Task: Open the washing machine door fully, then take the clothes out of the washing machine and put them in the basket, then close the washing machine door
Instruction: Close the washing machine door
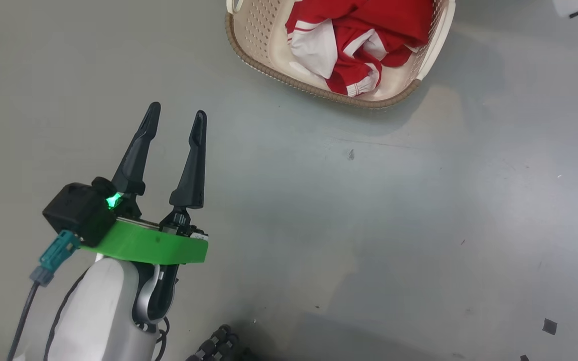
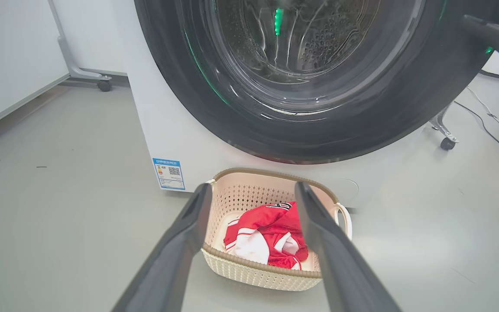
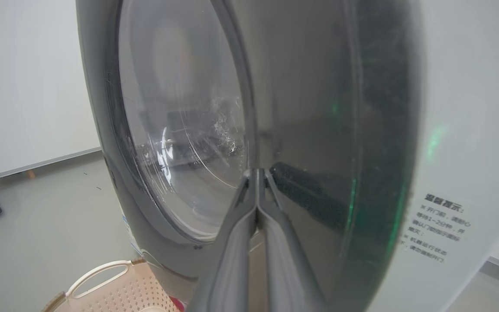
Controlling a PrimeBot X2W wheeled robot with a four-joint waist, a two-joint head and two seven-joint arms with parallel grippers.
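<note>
The head view looks steeply down at the floor (image 1: pixel 369 225) from above, with the basket (image 1: pixel 256 35) cut by its top edge. The left wrist view sits well above the basket, a little back from it, and faces forward and down over it to the washing machine door (image 2: pixel 167 65) just behind. The right wrist view is higher than the basket, close against the door, facing along its glass. All three views share the basket.
</note>
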